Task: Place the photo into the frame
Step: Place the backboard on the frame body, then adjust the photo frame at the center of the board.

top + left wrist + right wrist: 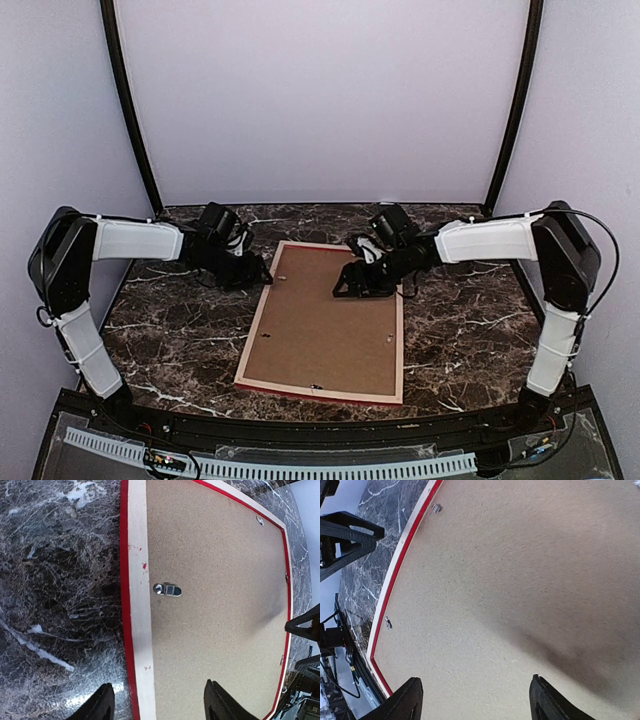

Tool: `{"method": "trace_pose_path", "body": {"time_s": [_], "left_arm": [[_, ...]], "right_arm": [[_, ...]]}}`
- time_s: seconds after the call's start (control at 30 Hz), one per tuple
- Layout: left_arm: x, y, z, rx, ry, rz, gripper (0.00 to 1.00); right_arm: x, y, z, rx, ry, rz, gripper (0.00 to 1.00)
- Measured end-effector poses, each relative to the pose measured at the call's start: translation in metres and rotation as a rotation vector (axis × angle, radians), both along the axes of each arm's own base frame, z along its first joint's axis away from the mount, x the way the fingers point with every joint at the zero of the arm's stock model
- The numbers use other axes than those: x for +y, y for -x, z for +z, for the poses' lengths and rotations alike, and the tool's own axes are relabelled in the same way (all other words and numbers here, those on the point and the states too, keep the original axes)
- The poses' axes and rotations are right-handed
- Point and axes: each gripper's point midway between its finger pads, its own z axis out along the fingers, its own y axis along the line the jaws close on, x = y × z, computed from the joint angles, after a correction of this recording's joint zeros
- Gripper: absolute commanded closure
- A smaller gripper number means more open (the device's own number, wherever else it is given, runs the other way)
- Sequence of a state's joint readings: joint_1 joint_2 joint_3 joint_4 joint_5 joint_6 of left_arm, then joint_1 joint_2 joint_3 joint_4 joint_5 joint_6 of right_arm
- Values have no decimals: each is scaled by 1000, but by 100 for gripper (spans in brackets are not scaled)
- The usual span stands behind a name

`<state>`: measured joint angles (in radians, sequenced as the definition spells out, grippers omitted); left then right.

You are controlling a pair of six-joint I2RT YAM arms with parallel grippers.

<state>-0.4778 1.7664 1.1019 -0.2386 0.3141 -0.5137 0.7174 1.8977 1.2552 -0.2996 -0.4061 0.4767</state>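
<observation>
The red frame [251, 330] lies face down on the marble table, pale wood rear edge up, with the plain brown backing board [325, 325] set in it. The photo is hidden. My left gripper [258, 272] is open at the frame's far left rail; in the left wrist view [157, 700] its jaws straddle the pale rail [137, 580], with a metal turn clip [168, 589] ahead. My right gripper [345, 287] is open above the board's far right part; in the right wrist view [475, 700] only the board [520, 580] lies between the jaws.
Dark marble table [180, 320] with the booth's white walls close on three sides. Small metal clips sit along the frame's rails [436, 508]. A black rail with cabling runs along the near edge [300, 440].
</observation>
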Motion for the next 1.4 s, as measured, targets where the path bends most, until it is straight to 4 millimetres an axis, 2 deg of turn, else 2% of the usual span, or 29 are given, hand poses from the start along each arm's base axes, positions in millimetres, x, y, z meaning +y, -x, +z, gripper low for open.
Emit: {"method": "trace_pose_path", "body": {"time_s": [0.13,0.2,0.3,0.4,0.47,0.6,0.87,1.1,1.4], "left_arm": [[-3,-6,0,-19,-13,-25,36],[-3,-8,-4,-15,-21,-34,36],[-3,-6,-13,0,-36,-46,37],[-2,-4,-20,16,-45,-54,38],[-3,-3,-23,24,-44,-58,38],[-5,-1,-26,38,-31,-68,39],[-15,8,-30,57,34,-91,46],[-22,18,-34,53,73,-95,49],[-35,53,-35,63,51,-108,48]], "right_arm": [[-34,-9,25,-61,31,-75,26],[-56,-15,30,-78,54,-125,26],[-86,-20,25,-80,104,-190,26],[-115,-18,8,-50,168,-244,27],[-127,-14,-3,-30,199,-261,28],[-135,-8,-17,-3,228,-267,30],[-136,-2,-43,38,244,-259,37],[-131,-5,-43,30,218,-251,40],[-137,-9,-46,16,234,-250,54]]}}
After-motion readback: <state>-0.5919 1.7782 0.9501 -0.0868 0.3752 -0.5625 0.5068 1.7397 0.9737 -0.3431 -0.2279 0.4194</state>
